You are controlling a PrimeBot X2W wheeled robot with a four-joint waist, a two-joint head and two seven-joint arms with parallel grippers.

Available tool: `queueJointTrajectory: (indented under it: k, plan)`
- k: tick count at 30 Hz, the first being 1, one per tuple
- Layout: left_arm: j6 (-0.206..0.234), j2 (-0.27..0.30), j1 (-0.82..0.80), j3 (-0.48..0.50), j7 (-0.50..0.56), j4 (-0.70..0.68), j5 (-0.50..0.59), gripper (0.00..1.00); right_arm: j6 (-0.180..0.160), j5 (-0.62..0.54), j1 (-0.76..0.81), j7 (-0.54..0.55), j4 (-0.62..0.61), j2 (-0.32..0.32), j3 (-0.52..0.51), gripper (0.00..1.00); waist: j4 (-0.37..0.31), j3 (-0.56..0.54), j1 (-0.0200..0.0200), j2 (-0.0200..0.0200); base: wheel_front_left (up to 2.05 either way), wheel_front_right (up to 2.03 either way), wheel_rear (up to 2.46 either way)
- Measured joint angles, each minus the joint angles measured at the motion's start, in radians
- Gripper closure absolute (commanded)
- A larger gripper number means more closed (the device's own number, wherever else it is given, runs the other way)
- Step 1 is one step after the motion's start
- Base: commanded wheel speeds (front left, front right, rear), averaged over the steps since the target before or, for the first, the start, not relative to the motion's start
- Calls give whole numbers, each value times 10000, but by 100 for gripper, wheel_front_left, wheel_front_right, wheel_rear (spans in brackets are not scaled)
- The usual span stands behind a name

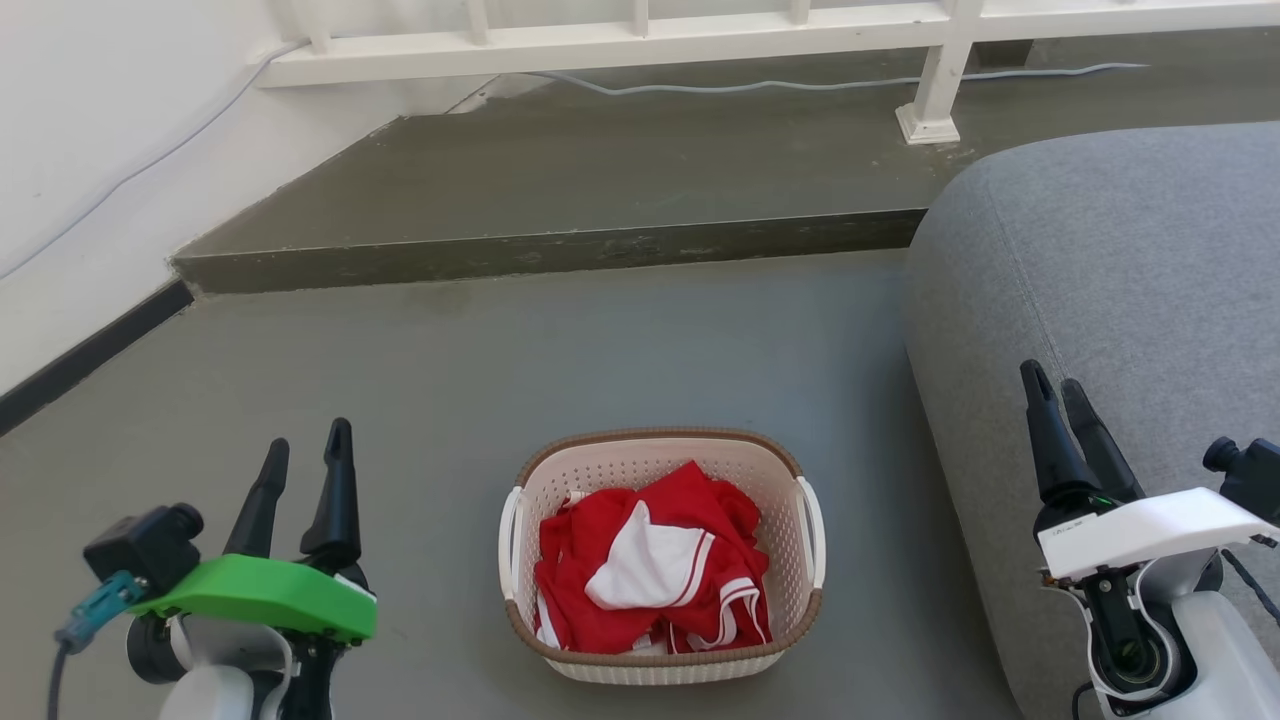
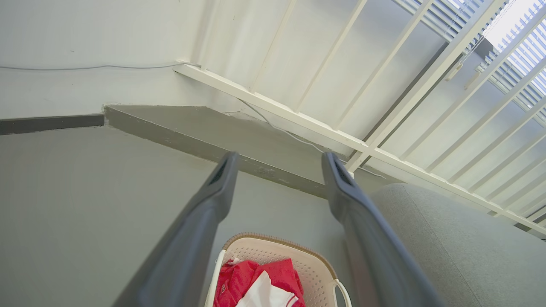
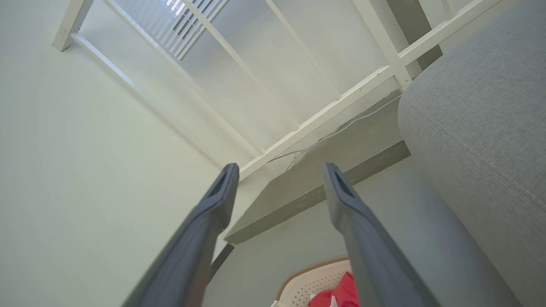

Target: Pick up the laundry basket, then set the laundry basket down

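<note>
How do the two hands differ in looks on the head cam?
Both have two long dark tapered fingers and pale wrists. Left hand: bright green cover, black camera with a teal plug and grey cable. Right hand: white cover with small dark print, black camera.

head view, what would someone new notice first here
The bright red and white clothing piled in the laundry basket, low in the middle on the grey floor, draws the eye first. Next comes the left gripper at lower left, open, with a vivid green cover. The right gripper, also open, stands at lower right in front of a grey sofa.
</note>
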Motion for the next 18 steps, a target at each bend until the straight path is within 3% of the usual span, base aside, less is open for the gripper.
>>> queueJointTrajectory:
  k: [18]
  plan:
    - [146,-69,-27,-466,-646,-82,2874,0,-92,-2773,-48,-619,-52,36,303,0,9,74,0,0,0,0,0]
